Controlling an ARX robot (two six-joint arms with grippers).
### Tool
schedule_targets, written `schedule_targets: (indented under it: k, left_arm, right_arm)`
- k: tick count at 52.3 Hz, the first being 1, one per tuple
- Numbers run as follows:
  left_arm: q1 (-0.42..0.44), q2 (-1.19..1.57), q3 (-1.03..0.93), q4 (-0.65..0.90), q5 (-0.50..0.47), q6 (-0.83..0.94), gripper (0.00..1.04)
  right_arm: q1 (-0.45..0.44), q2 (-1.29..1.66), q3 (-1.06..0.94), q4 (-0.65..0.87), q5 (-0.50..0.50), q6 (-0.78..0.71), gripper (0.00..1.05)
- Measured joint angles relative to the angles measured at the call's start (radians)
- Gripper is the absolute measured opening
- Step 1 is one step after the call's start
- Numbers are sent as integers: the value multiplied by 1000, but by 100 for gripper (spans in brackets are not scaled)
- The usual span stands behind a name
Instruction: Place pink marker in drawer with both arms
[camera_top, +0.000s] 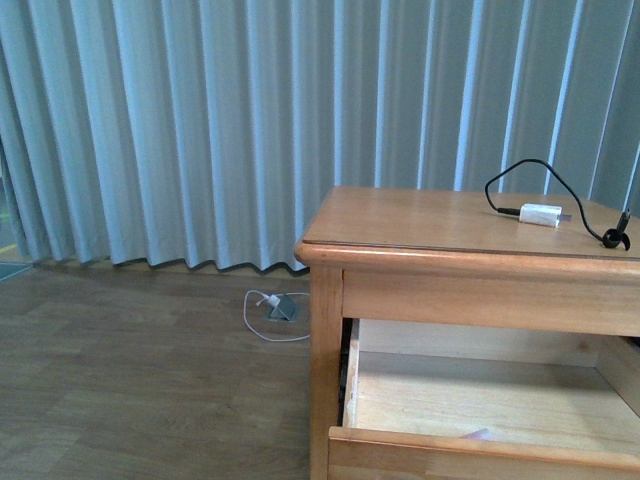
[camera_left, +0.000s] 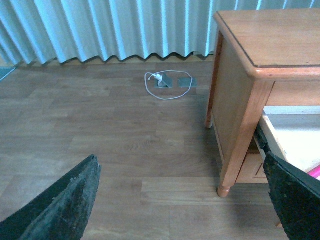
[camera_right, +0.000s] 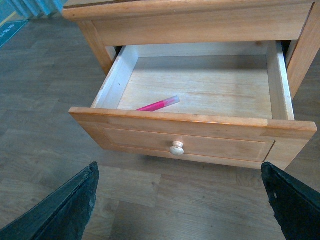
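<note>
Black fingers frame both wrist views, spread wide with nothing between them: right gripper (camera_right: 179, 172) hangs above the drawer (camera_right: 170, 118) front, left gripper (camera_left: 181, 159) off the side of the wooden nightstand (camera_left: 280, 40), over bare floor

Drawer pulled well out, round knob (camera_right: 176, 148) facing the right gripper

Pink marker (camera_right: 159, 104) lies inside on the pale drawer floor, slanted, one end tucked behind the front board, pale end pointing inward

Looks light, stiff, smooth plastic; a round barrel, likely to roll or slip if pinched off-centre. Best hold, I'd say: across the exposed middle, away from the front board

White charger (camera_top: 540, 214) and its black cable sit on top, well apart from it
</note>
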Motion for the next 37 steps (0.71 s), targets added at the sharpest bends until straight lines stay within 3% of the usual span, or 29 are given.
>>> schedule_targets:
  k: [14,21,30,37]
  left_arm:
    - [22,-106,-49,-32,-12,-55,98]
    - [54,-155,-136,85,37,-52,74]
    - [109,-248,-259,101,90,-51,32]
    - [198,-304,-309,101,186,-49,9]
  right_arm:
    - [0,0,0,0,0,0,96]
    - [0,0,0,0,0,0,96]
    - [0,0,0,0,0,0,96]
    - [0,0,0,0,0,0,96]
